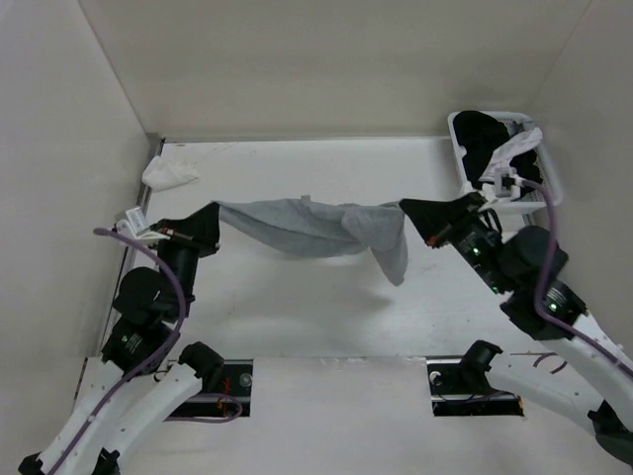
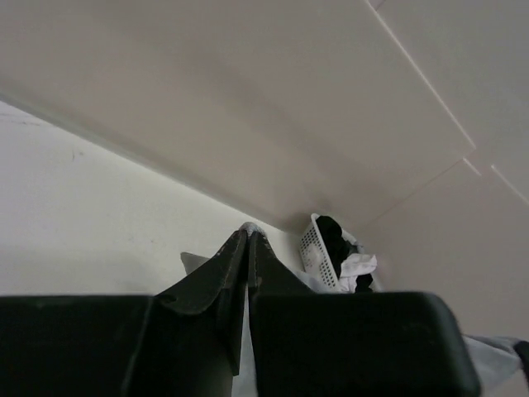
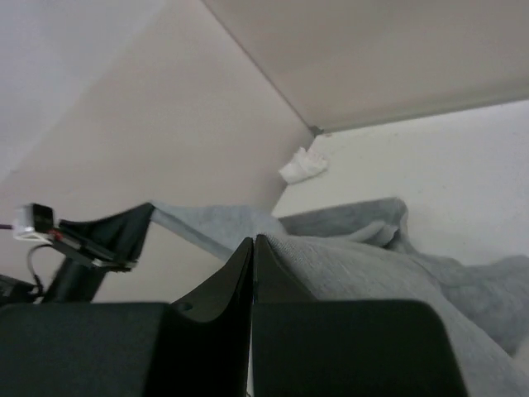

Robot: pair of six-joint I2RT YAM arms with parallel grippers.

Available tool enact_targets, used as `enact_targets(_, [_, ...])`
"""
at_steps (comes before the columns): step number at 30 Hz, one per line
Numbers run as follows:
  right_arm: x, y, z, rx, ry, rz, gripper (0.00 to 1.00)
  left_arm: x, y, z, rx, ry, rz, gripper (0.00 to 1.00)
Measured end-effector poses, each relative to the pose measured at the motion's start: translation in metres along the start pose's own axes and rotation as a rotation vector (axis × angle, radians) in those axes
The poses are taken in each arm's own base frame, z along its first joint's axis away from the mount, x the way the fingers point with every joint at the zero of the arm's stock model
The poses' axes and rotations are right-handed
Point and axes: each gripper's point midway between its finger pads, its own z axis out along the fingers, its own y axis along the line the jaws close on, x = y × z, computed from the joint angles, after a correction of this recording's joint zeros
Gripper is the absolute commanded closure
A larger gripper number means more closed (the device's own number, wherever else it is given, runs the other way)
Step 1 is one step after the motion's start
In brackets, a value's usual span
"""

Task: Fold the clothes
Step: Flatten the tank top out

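Observation:
The clothes (image 1: 307, 228), a light grey tank top, hang in the air, stretched between both arms above the table. My left gripper (image 1: 215, 210) is shut on the garment's left end; in the left wrist view its tips (image 2: 250, 235) pinch a bit of grey knit. My right gripper (image 1: 404, 207) is shut on the right end, and a loose flap (image 1: 391, 247) droops below it. In the right wrist view the grey fabric (image 3: 364, 265) runs from the closed tips (image 3: 253, 241) across to the left gripper (image 3: 107, 236).
A white basket (image 1: 550, 168) with black and white garments stands at the back right corner, close behind the right arm. A small white cloth (image 1: 168, 175) lies at the back left corner. White walls enclose the table (image 1: 297, 317) on three sides.

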Motion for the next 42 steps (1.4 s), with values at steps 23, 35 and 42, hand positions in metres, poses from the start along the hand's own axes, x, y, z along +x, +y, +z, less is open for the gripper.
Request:
enact_targets(23, [0.077,-0.248,0.333,0.431,0.287,-0.118,0.44,0.167,0.130,-0.026,-0.355,0.396,0.309,1.00])
enact_targets(35, [0.142,-0.176,0.120,0.442,0.410,-0.103,0.80,0.187,0.183,-0.034,-0.491,0.406,0.247,0.97])
enact_targets(42, [0.223,-0.272,0.015,0.731,0.522,0.008,0.46,0.189,0.193,-0.044,-0.483,0.396,0.157,0.96])
